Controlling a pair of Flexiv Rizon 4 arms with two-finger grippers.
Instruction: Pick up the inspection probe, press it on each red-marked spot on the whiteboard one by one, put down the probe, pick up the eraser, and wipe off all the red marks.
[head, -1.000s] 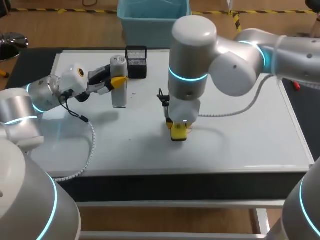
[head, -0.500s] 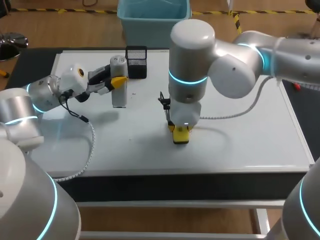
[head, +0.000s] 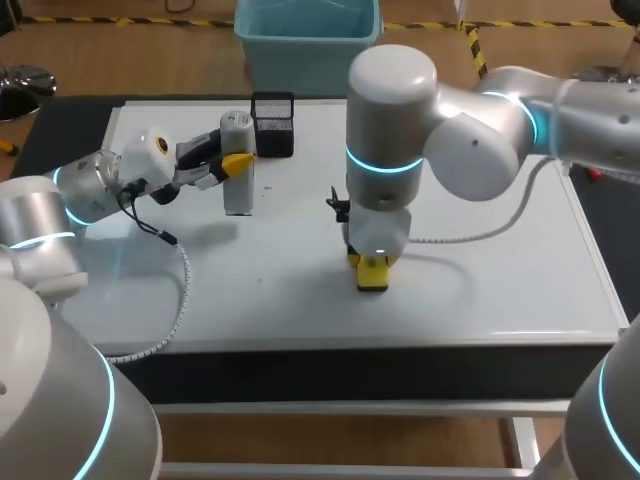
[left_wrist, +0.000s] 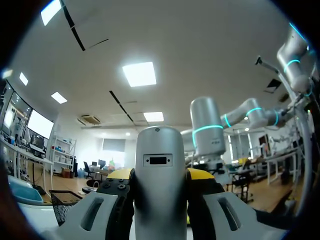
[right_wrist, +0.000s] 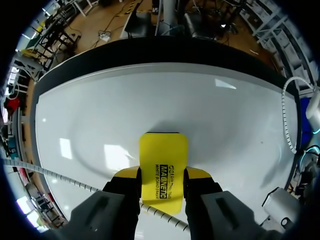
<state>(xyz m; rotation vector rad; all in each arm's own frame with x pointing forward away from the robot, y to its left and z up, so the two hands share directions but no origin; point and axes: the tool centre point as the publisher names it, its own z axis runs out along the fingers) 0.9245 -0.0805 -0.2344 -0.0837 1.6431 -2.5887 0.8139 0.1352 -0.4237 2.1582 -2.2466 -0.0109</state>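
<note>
Bright overhead light glares off the whiteboard (right_wrist: 90, 115) (shadows soft)

Shifted the right tool (right_wrist: 162, 176) a little sideways over the last second, toward its own arm's side and slightly nearer the front edge of the whiteboard (right_wrist: 100, 110). Carried the yellow eraser (right_wrist: 163, 155) along, clamped between the tool's fingers, sliding flat on the board beneath the tool.

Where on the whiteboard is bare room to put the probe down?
Bare: right part of the whiteboard, between the eraser and the right edge; also the front left, between the coiled cable and eraser. Crowded: back left, around probe and black mesh basket.
</note>
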